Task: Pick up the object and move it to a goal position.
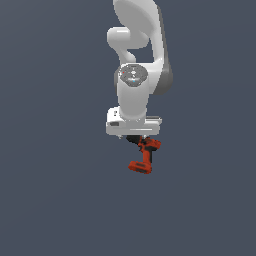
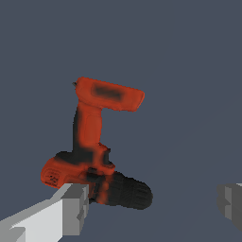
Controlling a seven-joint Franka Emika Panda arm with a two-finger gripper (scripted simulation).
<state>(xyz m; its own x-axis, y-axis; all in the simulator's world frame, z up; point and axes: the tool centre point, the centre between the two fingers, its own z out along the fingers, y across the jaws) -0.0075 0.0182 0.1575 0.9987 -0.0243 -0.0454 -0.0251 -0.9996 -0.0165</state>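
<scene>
Between the wide-apart grey fingers of the white arm's claw, one fingertip touching its body, the small red cordless drill with black chuck lies on its side on the ground below the hand.

The drill is small and red, with a black chuck, dark patches on its handle and a flat red battery base. In the exterior view it lies on the ground, showing just under the arm's wrist, body uppermost, handle running down to the base, which tilts toward that view's left.
</scene>
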